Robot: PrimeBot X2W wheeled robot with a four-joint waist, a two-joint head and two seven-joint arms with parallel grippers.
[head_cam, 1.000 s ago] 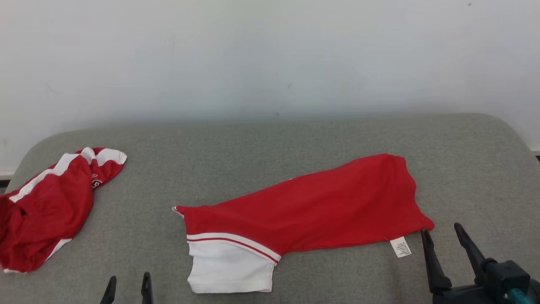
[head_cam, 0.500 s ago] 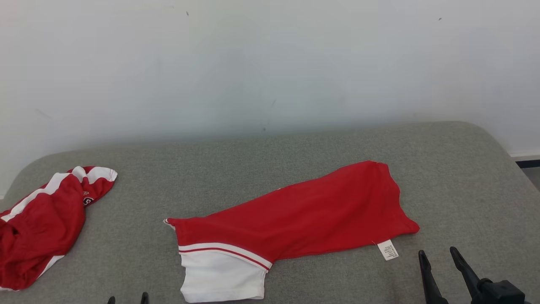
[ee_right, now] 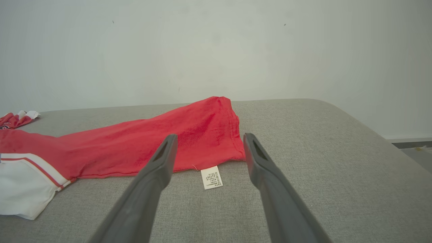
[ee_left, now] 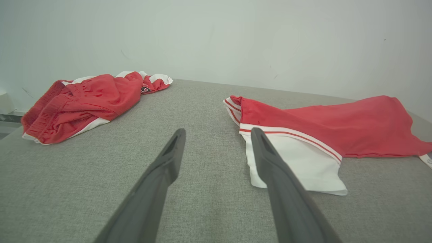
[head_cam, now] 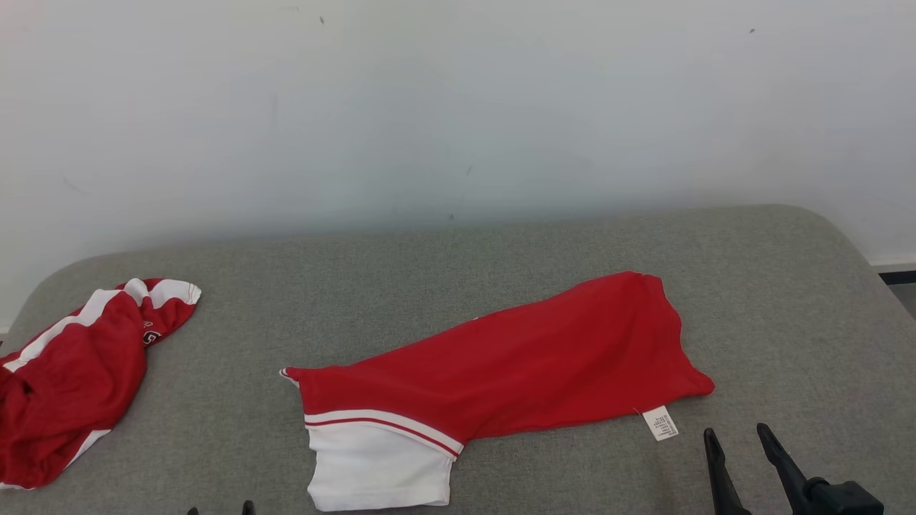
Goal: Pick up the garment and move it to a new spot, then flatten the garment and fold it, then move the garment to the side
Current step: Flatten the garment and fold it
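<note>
The red garment [head_cam: 515, 365] lies flat and folded long on the grey padded surface [head_cam: 458, 265], slanting from its white banded end [head_cam: 376, 468] at the front up to the right. A white care label [head_cam: 660, 423] sticks out at its right hem. My right gripper [head_cam: 736, 430] is open and empty, just right of and nearer than the label [ee_right: 211, 177]; the right wrist view frames that label between its fingertips [ee_right: 210, 136]. My left gripper [head_cam: 219, 508] is open and empty at the bottom edge, left of the white end [ee_left: 293, 162], with fingertips [ee_left: 217, 131] above bare fabric.
A second red and white garment [head_cam: 71, 372] lies crumpled at the surface's left edge. A pale wall [head_cam: 458, 107] rises behind. The surface rounds off at the right, with floor [head_cam: 903, 290] beyond. Bare grey surface lies between the two garments and right of the folded one.
The whole picture shifted as the camera moved. Both grippers have drawn back toward the bottom edge, staying open. The garment lies as before.
</note>
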